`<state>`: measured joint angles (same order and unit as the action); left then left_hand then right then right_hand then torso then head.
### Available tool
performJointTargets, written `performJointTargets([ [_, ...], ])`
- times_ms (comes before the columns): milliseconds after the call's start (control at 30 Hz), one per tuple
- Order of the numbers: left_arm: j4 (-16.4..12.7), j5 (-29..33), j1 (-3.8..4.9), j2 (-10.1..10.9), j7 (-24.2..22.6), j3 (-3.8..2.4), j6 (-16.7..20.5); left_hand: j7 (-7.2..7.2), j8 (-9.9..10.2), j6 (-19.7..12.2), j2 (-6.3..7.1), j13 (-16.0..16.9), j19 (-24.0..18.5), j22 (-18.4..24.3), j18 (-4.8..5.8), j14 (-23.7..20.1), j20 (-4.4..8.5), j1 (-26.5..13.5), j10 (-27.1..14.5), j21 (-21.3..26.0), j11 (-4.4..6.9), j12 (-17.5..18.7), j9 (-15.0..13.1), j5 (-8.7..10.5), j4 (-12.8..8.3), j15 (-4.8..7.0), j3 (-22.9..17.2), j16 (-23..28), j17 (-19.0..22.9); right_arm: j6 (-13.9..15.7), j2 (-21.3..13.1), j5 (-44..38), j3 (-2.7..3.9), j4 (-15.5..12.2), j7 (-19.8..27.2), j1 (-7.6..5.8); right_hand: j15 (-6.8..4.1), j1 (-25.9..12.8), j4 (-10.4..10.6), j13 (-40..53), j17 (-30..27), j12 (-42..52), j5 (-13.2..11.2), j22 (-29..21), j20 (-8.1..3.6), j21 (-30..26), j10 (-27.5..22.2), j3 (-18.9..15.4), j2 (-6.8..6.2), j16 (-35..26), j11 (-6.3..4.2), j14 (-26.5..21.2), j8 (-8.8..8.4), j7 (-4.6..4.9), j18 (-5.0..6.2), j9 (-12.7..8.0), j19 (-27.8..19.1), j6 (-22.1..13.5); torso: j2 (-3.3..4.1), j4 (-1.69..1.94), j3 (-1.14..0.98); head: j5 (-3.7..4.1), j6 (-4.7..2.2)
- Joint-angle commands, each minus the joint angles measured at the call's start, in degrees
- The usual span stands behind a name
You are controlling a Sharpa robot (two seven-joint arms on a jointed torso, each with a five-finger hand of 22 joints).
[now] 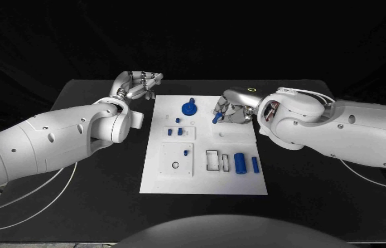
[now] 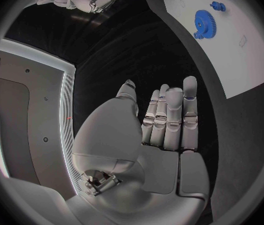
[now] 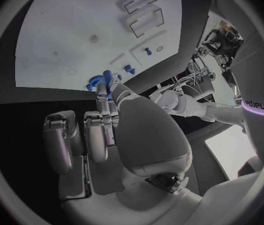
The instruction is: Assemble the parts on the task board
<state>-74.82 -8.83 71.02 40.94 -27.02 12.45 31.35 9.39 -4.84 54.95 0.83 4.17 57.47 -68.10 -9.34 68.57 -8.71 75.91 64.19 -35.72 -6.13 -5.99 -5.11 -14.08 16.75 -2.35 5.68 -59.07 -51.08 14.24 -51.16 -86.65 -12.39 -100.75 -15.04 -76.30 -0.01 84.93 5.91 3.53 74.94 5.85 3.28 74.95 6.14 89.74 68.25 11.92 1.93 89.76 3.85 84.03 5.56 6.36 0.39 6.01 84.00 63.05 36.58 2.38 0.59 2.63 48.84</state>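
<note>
Task board [image 1: 201, 184]: white plate, mid tabletop. Blue gear [image 1: 189, 109] seated near its far edge. Right hand [image 1: 229, 110]: over the far right corner, pinching a small blue peg [image 1: 216, 118], tilted. Left hand [image 1: 138, 84]: off the far left corner, fingers apart, holding nothing. Step: peg insertion; next, align over socket, lower squarely

A: How many boards?
B: One white board [image 1: 205, 184], on one black table [image 1: 313, 198].
A: Gears?
B: One blue gear [image 1: 189, 109], at the board's 12 o'clock.
A: Cylinders?
B: Two blue cylinders at 4 o'clock, a thick one [image 1: 240, 163] and a thin one [image 1: 255, 165].
A: Hands?
B: Two: left hand [image 1: 141, 84], right hand [image 1: 231, 110].
</note>
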Motion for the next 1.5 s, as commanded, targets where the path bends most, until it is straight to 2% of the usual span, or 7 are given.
performJointTargets([
  [33,0.05,-0.03,0.02,-0.21,-0.41,-0.04,-0.81,-0.05,-0.30,-0.33,-0.58,0.02,0.46,0.07,-0.41,0.50,-0.05,0.13,-0.51,0.38,0.04,-0.29,-0.08,-0.32,-0.05,-0.02,0.38,0.19,0.01,1.04,0.58,0.43,0.01,-0.49,1.90,-0.11,0.53,0.09,0.02,-0.07,15.06,-0.34,0.36,15.05,0.50,0.26,0.51,0.33,-0.27,0.24,0.10,5.97,0.20,0.11,-0.39,0.17,6.00,1.71,0.02,0.03,-0.01,0.03,-0.02],
  [433,0.73,-0.09,-0.19,-0.70,-0.45,-0.04,-1.01,-0.11,-0.49,-0.13,-0.76,0.02,0.60,0.12,-0.41,0.52,-0.03,0.35,-0.62,0.62,0.07,-0.45,-0.16,-0.33,-0.04,0.01,0.60,0.25,0.03,-1.31,6.25,-0.25,0.02,-0.89,4.43,-0.10,0.76,0.28,-0.04,-0.08,15.06,-0.75,0.42,15.05,0.70,0.26,0.68,0.66,-0.39,0.24,0.30,5.97,0.03,0.32,-0.39,0.12,6.00,1.69,-0.06,0.09,-0.06,-0.48,0.11],
  [767,1.25,-0.26,-0.37,-1.04,-0.48,-0.04,-1.12,-0.11,-0.49,-0.13,-0.76,0.02,0.60,0.12,-0.41,0.52,-0.03,0.35,-0.62,0.62,0.07,-0.45,-0.16,-0.33,-0.04,0.01,0.60,0.25,0.03,-1.97,11.84,-1.57,0.02,0.16,6.18,1.80,0.89,0.39,-0.08,-0.09,15.06,-1.07,0.44,15.05,0.82,0.26,0.68,0.86,-0.51,0.24,0.43,5.97,-0.12,0.46,-0.39,0.07,6.00,1.61,-0.12,0.00,0.11,-2.25,0.62],
  [933,1.54,-0.42,-0.39,-1.30,-0.49,-0.04,-1.23,-0.10,-0.50,-0.15,-0.80,0.02,0.60,0.14,-0.42,0.52,-0.03,0.40,-0.65,0.70,0.06,-0.47,-0.17,-0.34,-0.04,0.01,0.63,0.26,0.05,-2.54,13.53,-2.58,0.02,0.97,6.60,2.70,1.00,0.43,-0.08,-0.10,15.06,-1.32,0.45,15.05,0.92,0.26,0.66,1.02,-0.59,0.24,0.55,5.97,-0.25,0.58,-0.39,0.03,6.00,1.51,-0.11,-0.04,0.07,-3.03,0.67],
  [1067,1.69,-0.48,-0.41,-1.41,-0.50,-0.04,-1.30,-0.10,-0.50,-0.15,-0.80,0.02,0.60,0.14,-0.42,0.52,-0.03,0.40,-0.65,0.70,0.06,-0.47,-0.17,-0.34,-0.04,0.01,0.63,0.26,0.05,-3.80,14.54,-3.38,0.02,1.57,7.25,3.22,1.06,0.47,-0.11,-0.10,15.06,-1.49,0.44,15.05,0.99,0.26,0.61,1.10,-0.68,0.24,0.59,5.97,-0.34,0.62,-0.39,0.00,6.00,1.45,-0.07,-0.02,0.04,-3.16,0.43],
  [1233,1.71,-0.54,-0.45,-1.35,-0.50,-0.04,-1.35,-0.10,-0.50,-0.15,-0.80,0.02,0.60,0.14,-0.42,0.52,-0.03,0.40,-0.65,0.70,0.06,-0.47,-0.17,-0.34,-0.04,0.01,0.63,0.26,0.05,-5.57,15.79,-4.95,0.02,2.30,7.90,4.02,1.08,0.50,-0.13,-0.10,15.06,-1.56,0.43,15.05,1.01,0.26,0.59,1.14,-0.74,0.24,0.60,5.97,-0.37,0.64,-0.39,-0.01,6.00,1.43,-0.03,-0.03,-0.06,-3.23,0.64],
  [1500,1.62,-0.57,-0.49,-1.19,-0.46,-0.04,-1.34,-0.10,-0.50,-0.15,-0.80,0.02,0.60,0.14,-0.42,0.52,-0.03,0.40,-0.65,0.70,0.06,-0.47,-0.17,-0.34,-0.04,0.01,0.63,0.26,0.05,-7.63,17.67,-7.05,0.03,3.43,8.12,5.27,1.12,0.53,-0.13,-0.11,15.06,-1.84,0.38,15.05,1.09,0.26,0.42,1.28,-0.85,0.24,0.63,5.97,-0.52,0.66,-0.39,-0.07,6.00,1.31,0.09,0.01,-0.01,-3.11,0.88],
])
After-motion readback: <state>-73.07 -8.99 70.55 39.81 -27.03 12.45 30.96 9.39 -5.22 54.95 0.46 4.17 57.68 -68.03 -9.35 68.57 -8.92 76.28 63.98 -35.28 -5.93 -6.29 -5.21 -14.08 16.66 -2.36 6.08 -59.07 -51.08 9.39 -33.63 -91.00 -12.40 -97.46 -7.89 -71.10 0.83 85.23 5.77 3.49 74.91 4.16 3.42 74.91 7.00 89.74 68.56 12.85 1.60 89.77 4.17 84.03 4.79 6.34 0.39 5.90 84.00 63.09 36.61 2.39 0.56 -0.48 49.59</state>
